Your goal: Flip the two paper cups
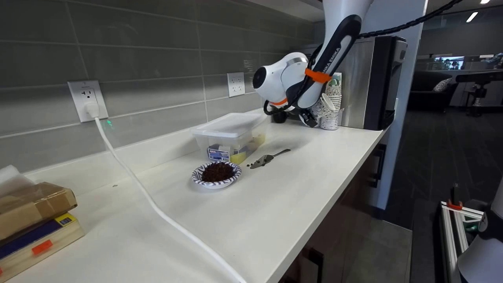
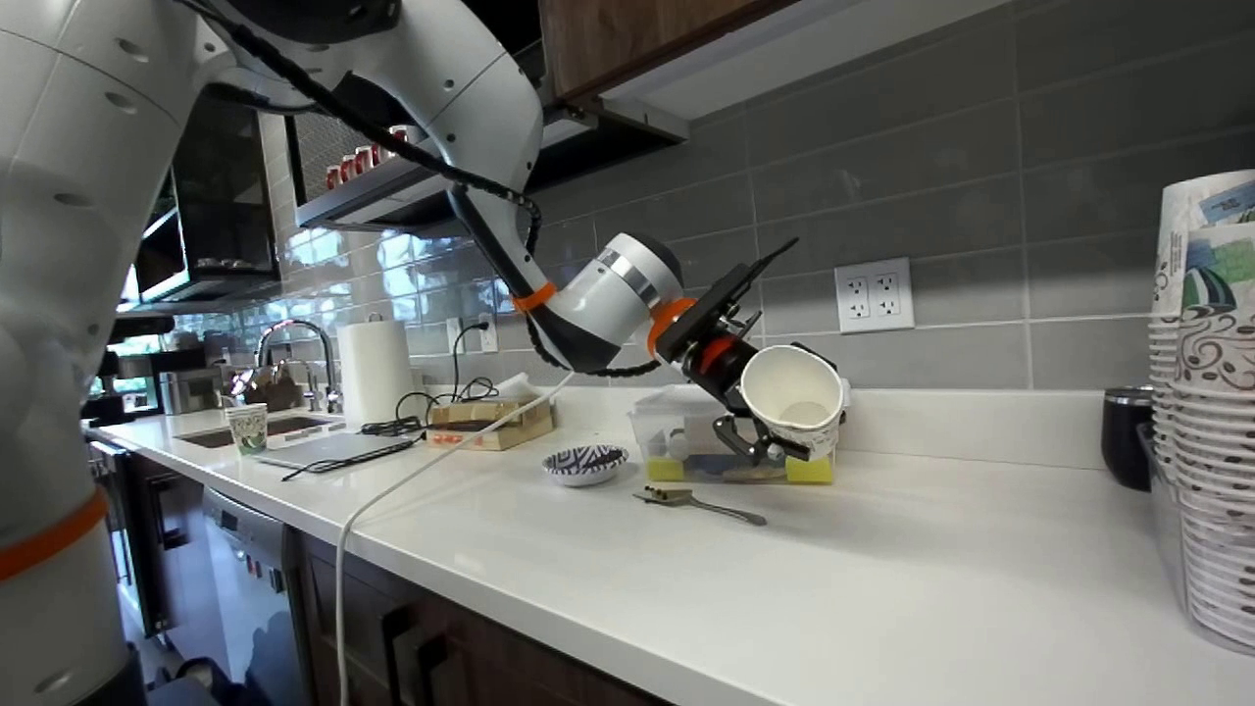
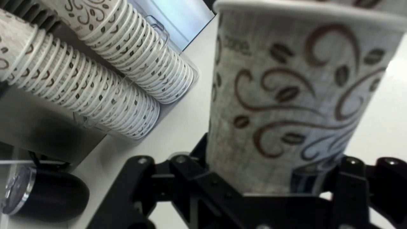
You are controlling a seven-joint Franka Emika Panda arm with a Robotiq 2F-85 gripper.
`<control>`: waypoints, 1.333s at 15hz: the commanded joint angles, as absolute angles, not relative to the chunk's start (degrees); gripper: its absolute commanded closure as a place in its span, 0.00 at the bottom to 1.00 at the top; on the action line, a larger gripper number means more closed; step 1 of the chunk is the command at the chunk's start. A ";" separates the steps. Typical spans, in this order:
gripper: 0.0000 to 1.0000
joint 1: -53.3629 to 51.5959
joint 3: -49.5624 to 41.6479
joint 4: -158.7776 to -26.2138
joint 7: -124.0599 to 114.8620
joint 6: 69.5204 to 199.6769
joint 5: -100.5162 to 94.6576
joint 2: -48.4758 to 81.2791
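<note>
My gripper [image 3: 273,165] is shut on a whitish paper cup [image 3: 286,82] with brown swirls and coffee beans. The cup's narrow base sits deep between the fingers and its rim points away from the palm. In an exterior view the cup [image 2: 789,382] is tilted in the air above the counter, its open mouth facing that camera, with the gripper [image 2: 760,422] around its base. Another patterned surface shows past its rim in the wrist view; I cannot tell whether it is a second cup nested inside. A separate paper cup [image 2: 248,428] stands upright far off by the sink.
Tall cup stacks [image 3: 133,54] stand at the counter's end, near a black tumbler [image 3: 47,194]. A clear lidded tray [image 1: 232,131], a patterned plate [image 1: 214,184] with dark contents, and a metal server [image 1: 263,160] lie on the counter. A white cable [image 1: 157,208] crosses it.
</note>
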State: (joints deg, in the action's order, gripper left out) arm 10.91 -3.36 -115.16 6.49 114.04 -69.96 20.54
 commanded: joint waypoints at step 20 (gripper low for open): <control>0.65 12.91 -10.49 -119.85 -73.39 133.65 -99.13 19.05</control>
State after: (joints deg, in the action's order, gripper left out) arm 12.25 -10.66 -118.38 -62.52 133.10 -94.56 19.93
